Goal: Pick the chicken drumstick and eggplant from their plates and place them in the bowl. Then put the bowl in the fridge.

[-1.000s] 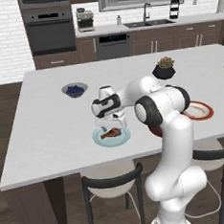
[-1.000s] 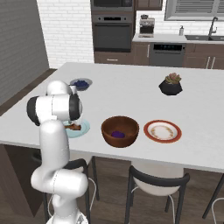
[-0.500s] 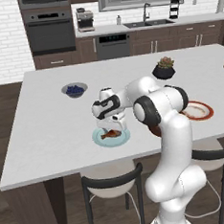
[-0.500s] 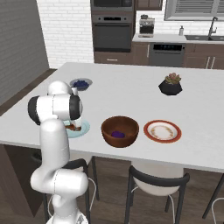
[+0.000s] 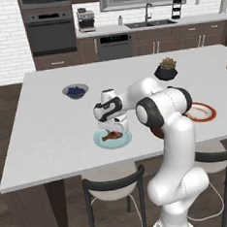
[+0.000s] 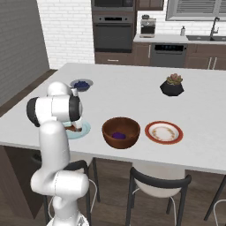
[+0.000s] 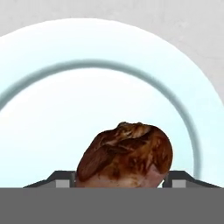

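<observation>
Reaching down over the near left part of the pale grey worktop [image 5: 54, 135], the white arm's two-finger pincer [image 5: 113, 130] sits low over the round flat light teal plate [image 5: 101, 142], where the small golden-brown roasted chicken drumstick [image 7: 125, 155] lies. In the hand view the drumstick's fat end fills the space between the two dark fingertips [image 7: 59, 178], one at each side of it; whether they press on it cannot be told, and the meat rests on the plate. To the right of that plate, the large deep brown wooden bowl [image 6: 121, 131] stands on the worktop with the small dark purple eggplant [image 6: 117, 135] inside it. Just beyond the bowl to the right lies the white plate with an orange-red rim [image 6: 164, 132]. Farther back stand a small grey bowl of blue berries [image 5: 75, 91] and a black pot with a succulent [image 6: 171, 85].
</observation>
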